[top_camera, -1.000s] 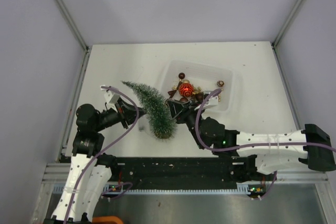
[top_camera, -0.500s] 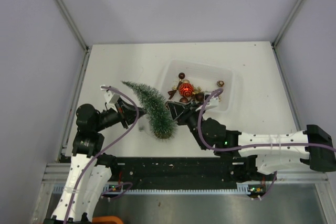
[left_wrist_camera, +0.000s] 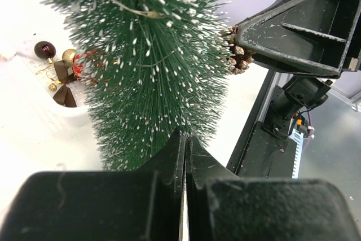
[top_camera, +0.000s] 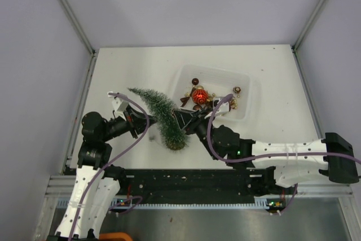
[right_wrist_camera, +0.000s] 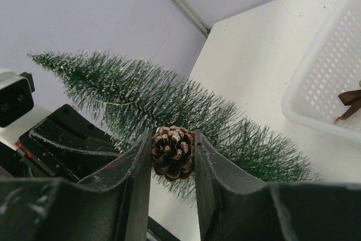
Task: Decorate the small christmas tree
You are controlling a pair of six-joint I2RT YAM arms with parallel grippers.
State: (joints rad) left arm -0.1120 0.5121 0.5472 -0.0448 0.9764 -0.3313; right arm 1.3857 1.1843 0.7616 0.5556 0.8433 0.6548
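- The small christmas tree sits just left of centre in the top view, tilted, tip toward the upper left and base toward the lower middle, with the white tray to its right.
- We judge it light, with soft, springy bristles that give under a grip and likely shed frosting; the firmest places to hold look like the core or the base, not the outer bristle tips.
- The left gripper has its jaws pressed together with their tips buried in the lower bristles; we take that as clamped on the tree.
- The right gripper is closed around a pinecone, which touches the tree's right flank; it looks brittle, so we would press gently.
- Counted: one tree; one pinecone in the jaws; one tray; in it one red bauble and at least two dark baubles; the remaining small bits are too tangled for us to count.
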